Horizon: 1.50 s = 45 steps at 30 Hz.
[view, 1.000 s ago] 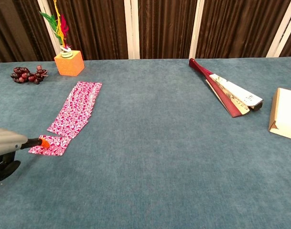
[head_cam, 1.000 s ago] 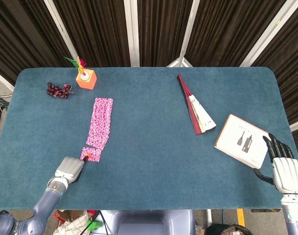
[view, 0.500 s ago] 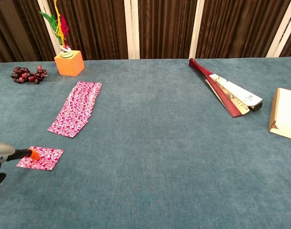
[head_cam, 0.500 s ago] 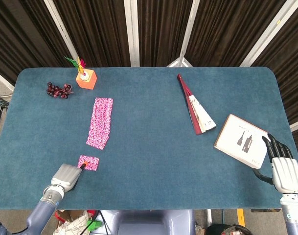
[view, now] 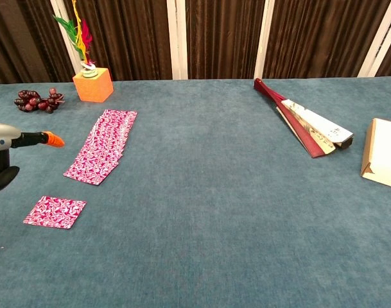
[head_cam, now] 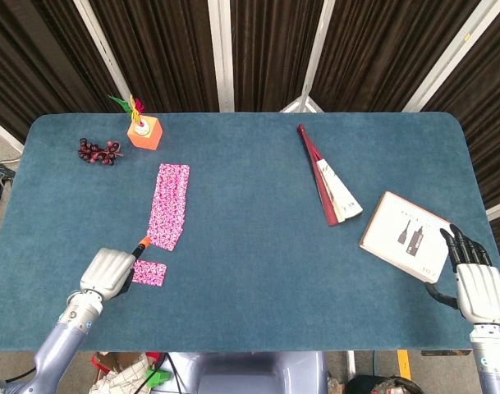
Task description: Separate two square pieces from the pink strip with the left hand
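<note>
One small square of pink patterned paper (head_cam: 149,273) lies flat on my blue felt-covered desk (head_cam: 250,238), cut off from the long pink patterned strip (head_cam: 168,205) and resting just short of that strip's near end, with a bare band of felt between the two. The strip itself runs away from me toward the orange block holding coloured feathers (head_cam: 144,131).

My left robot hand (head_cam: 108,271) sits beside the strip's near end, on its left side. It grips nothing; one finger with an orange tip (view: 53,139) sticks out toward the strip's near corner. From the chest view that tip looks lifted off the felt and clear of the paper, though from overhead I cannot be sure whether it brushes the strip's edge. How the remaining fingers lie I can't make out.

Left of the orange block is a cluster of dark red berries (head_cam: 98,151). Well to the strip's right lies a folded dark red and cream fan (head_cam: 327,180), and farther right a flat cream-coloured box printed with bottle shapes (head_cam: 407,235). My right robot hand (head_cam: 475,279) hovers at that box's near corner, fingers straight, holding nothing.
</note>
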### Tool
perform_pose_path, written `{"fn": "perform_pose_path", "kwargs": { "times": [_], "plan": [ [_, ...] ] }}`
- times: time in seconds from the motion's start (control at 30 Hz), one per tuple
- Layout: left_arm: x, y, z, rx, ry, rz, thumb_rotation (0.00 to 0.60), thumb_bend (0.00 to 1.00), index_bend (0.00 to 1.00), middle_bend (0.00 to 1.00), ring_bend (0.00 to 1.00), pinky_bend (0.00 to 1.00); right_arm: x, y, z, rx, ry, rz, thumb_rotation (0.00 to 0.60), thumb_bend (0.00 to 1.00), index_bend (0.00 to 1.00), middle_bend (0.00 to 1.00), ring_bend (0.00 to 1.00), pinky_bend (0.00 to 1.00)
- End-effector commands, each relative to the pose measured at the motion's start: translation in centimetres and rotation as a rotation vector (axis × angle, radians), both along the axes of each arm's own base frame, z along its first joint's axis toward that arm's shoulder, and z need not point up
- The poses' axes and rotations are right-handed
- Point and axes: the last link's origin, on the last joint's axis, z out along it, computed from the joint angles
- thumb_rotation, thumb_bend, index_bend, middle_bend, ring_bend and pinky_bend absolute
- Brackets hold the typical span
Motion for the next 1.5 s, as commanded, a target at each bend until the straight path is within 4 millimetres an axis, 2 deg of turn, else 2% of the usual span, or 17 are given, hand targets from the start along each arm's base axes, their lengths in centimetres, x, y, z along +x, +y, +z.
{"fn": "perform_pose_path", "kwargs": {
  "times": [0.03,0.27,0.57,0.8,1.1,1.5],
  "plan": [
    [-0.7,2.0,-0.2,0.01,0.036,0.046,0.6,0.93,0.03,0.93,0.83,0.88,0.0,0.0,0.0,-0.003,-0.003,0.001,0.6,0.22,0.01,0.0,0.12,0.15],
    [-0.6,5.3,-3.1,-0.06,0.063,0.082,0.6,0.93,0.02,0.93,0.83,0.88,0.0,-0.1,-0.2,0.003,0.004,-0.001,0.6,0.22,0.01,0.0,0.12,0.15],
    [0.3,6.3,-5.3,-0.095,0.098,0.077,0.6,0.93,0.02,0.93,0.83,0.88,-0.1,-0.2,-0.3,0.006,0.009,-0.006,0.6,0.22,0.01,0.0,0.12,0.15],
    [0.7,6.0,-6.1,-0.12,0.111,0.077,0.6,0.93,0.03,0.93,0.83,0.88,-0.1,-0.2,-0.2,0.001,0.006,-0.003,0.6,0.22,0.01,0.0,0.12,0.15],
    [0.0,6.0,-7.3,-0.132,0.164,0.092,0.6,0.93,0.04,0.93,0.83,0.88,-0.1,-0.1,0.1,-0.005,-0.002,-0.003,0.6,0.22,0.01,0.0,0.12,0.15],
    [-1.3,5.2,-7.0,-0.137,0.207,0.125,0.6,0.93,0.05,0.93,0.83,0.88,0.0,0.0,0.2,-0.01,-0.007,0.002,0.6,0.22,0.01,0.0,0.12,0.15]
  ]
}}
